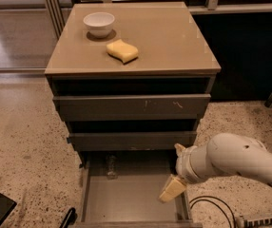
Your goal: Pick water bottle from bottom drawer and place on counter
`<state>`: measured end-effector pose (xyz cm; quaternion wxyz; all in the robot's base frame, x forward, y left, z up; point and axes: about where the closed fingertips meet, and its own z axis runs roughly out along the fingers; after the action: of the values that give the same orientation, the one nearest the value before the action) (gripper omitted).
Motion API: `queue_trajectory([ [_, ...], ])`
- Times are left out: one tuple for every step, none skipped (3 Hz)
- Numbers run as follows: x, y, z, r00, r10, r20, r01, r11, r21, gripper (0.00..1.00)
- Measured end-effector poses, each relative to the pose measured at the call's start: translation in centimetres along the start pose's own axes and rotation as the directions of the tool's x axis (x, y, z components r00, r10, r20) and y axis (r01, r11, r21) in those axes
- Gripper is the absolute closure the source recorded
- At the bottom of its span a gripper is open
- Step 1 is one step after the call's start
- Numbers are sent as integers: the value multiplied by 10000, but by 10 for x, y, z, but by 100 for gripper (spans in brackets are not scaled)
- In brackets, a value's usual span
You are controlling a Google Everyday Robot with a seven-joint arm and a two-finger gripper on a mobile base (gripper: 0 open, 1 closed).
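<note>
The counter (pixel 174 42) carries a white bowl (pixel 99 23) and a yellow sponge (pixel 122 51); the claw (pixel 171 190) hangs over the bottom drawer (pixel 126 199).

Counter (pixel 174 37) glossy tan, carrying a white bowl (pixel 99 23) and a yellow sponge (pixel 122 51); the 2 upper drawer fronts (pixel 131 107) grey-brown, the top 1 marked with pale scuffs. Bottom drawer (pixel 126 201) plain flat grey inside, the water bottle (pixel 111 165) at its back clear and dim; gripper (pixel 172 190) cream-yellow, low over the drawer's right side, on a white arm (pixel 236 163) dotted with small dark holes. Floor (pixel 26 175) beige terrazzo, speckled dark and light, with a black cable (pixel 212 204) at right.
</note>
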<state>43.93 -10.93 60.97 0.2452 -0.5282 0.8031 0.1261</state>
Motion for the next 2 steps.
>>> queue_trajectory([
  [5, -10, 52, 9920, 197, 1249, -240, 9991, 335, 0],
  [1, -37, 112, 9592, 679, 2744, -959, 9913, 901, 0],
])
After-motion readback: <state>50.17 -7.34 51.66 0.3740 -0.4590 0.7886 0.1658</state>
